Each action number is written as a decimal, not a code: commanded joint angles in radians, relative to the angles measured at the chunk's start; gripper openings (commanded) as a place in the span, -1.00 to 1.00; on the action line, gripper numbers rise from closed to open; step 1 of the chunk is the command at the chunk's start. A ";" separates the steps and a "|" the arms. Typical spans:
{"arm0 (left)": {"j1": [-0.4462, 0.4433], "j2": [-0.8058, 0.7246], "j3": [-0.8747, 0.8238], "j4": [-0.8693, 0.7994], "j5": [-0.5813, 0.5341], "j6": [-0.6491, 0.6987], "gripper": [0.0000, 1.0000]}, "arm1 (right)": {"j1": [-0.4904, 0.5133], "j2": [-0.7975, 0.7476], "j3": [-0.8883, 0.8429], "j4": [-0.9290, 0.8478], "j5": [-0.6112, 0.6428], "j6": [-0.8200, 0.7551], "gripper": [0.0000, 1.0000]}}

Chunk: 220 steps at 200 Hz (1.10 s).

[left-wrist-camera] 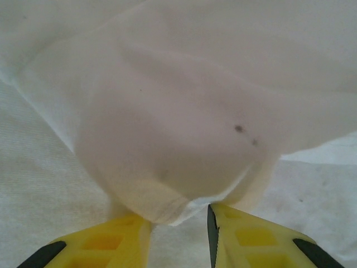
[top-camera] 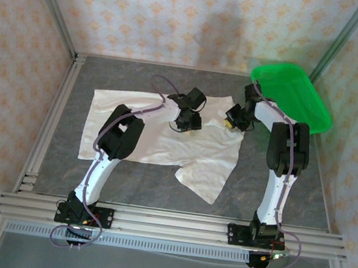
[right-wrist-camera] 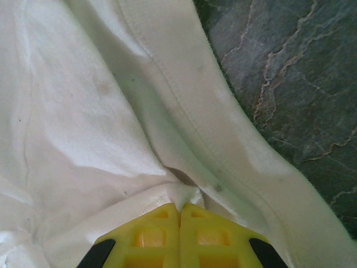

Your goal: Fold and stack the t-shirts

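Left hand point(left-wrist-camera: 175, 219) part closed, yellow jaws standing a little apart with a bunched fold of shirt point(left-wrist-camera: 184, 111) at their tips, not yet gripped, the cloth drawn up into a soft tent. Two small dark specks on that fold. Seen from above, this hand point(top-camera: 186, 118) down on the shirt's far middle.

Right hand point(right-wrist-camera: 179, 207) closed tight, jaws pressed together, pinching a bit of shirt point(right-wrist-camera: 83, 123) at the tips, wrinkles running in to the grip. A stitched band of hem just beside the pinch, then bare bench point(right-wrist-camera: 290, 84), grey and veined. From above, this hand point(top-camera: 233, 120) at the shirt's far right corner.

Shirt point(top-camera: 165, 139) white, spread mostly flat across mid-bench, lightly rumpled, one flap trailing toward the near side on the right.

Basket point(top-camera: 315, 102) green, at the far right corner of the bench point(top-camera: 278, 180), just beyond the right arm, well apart from the shirt, its green floor in plain sight.
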 commanded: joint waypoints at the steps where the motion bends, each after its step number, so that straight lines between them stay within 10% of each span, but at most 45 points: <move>1: -0.009 0.015 0.029 -0.047 -0.049 0.001 -0.35 | -0.006 0.005 -0.005 0.010 -0.005 0.001 -1.00; 141: -0.010 0.056 0.112 -0.096 -0.067 -0.011 -0.56 | -0.006 0.002 -0.015 0.013 -0.012 -0.003 -1.00; 220: -0.009 0.029 0.131 -0.140 -0.109 0.017 -1.00 | -0.006 -0.009 -0.013 0.013 -0.020 -0.007 -1.00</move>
